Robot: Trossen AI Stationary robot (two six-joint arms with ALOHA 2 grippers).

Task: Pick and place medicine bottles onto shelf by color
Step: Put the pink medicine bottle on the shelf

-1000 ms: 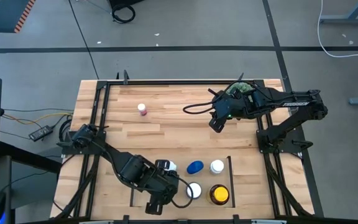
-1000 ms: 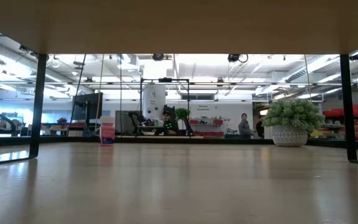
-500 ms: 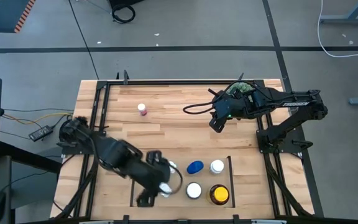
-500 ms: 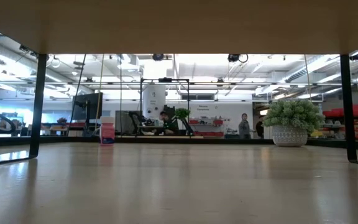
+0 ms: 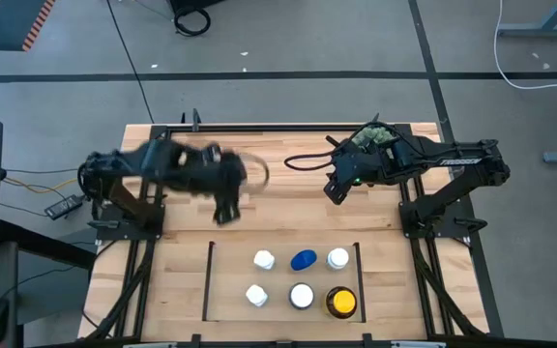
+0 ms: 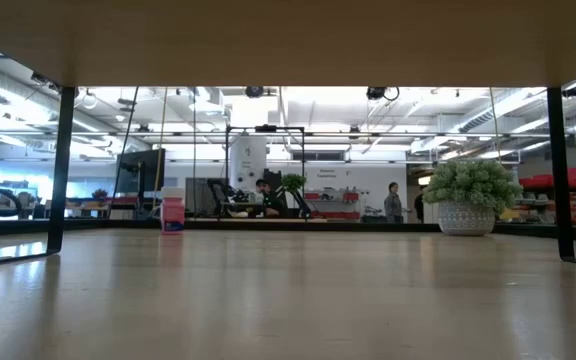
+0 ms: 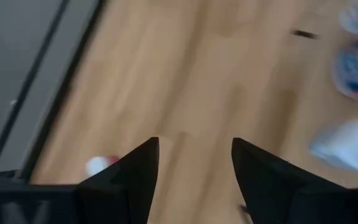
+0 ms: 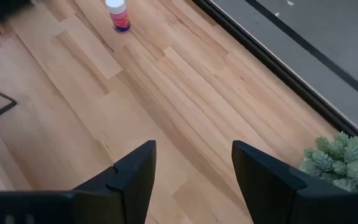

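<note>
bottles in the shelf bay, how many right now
6. Back row: white-capped bottle, blue bottle, white-capped bottle. Front row: white-capped bottle, white-capped bottle, amber bottle with its yellow cap. None looks hidden in the shelf.

My high camera looks straight down on the table (image 5: 259, 208) — my low one skims level across it. Both my wrist cameras look down on that table's wood, sharing the reddish bottle (image 8: 117, 14).
</note>
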